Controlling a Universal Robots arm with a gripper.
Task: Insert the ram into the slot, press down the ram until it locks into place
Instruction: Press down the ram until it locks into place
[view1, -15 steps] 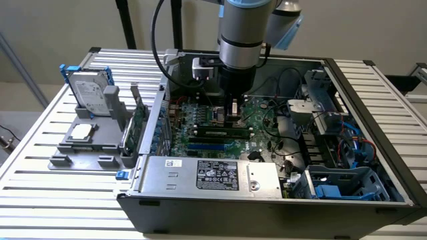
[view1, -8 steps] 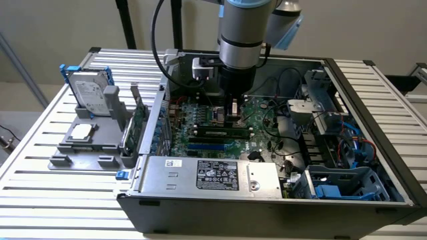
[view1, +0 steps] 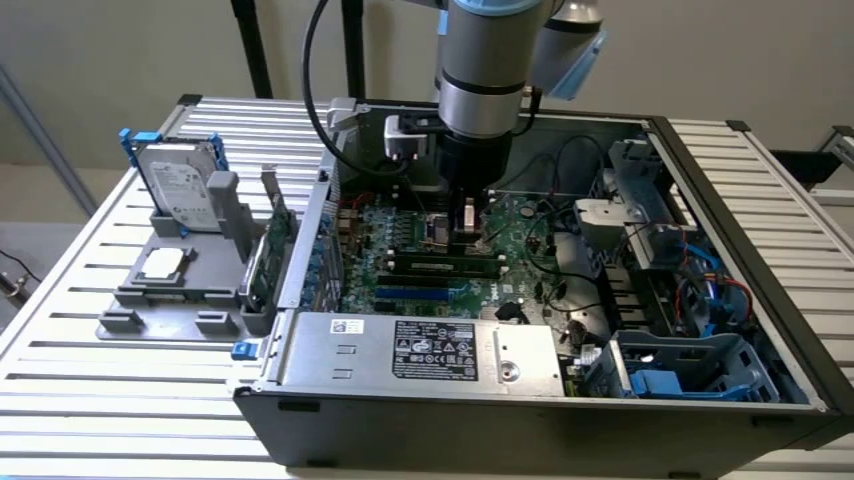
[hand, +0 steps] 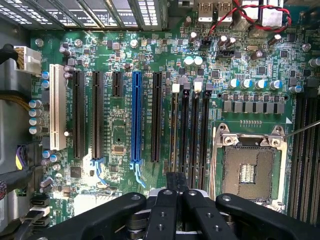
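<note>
The ram (view1: 438, 266) stands on edge in a black slot on the motherboard, dark chips facing the exterior view. My gripper (view1: 467, 236) hangs straight down over it with its fingertips at the ram's top edge, toward the exterior view's right end; I cannot tell whether they touch. In the wrist view the gripper (hand: 176, 186) is shut, black fingers (hand: 192, 210) pressed together with nothing between them, right over the row of parallel black memory slots (hand: 195, 130). The slot nearest the fingertips carries the ram's thin edge (hand: 173, 135), which runs away under them.
The motherboard (hand: 120, 50) lies in an open PC case (view1: 747, 260). A blue slot (hand: 136, 115) and a white slot (hand: 56, 107) lie beside the memory slots, the CPU socket (hand: 252, 172) on the other side. A power supply (view1: 414, 350) fills the front; a hard drive (view1: 180, 185) stands outside at the exterior view's left.
</note>
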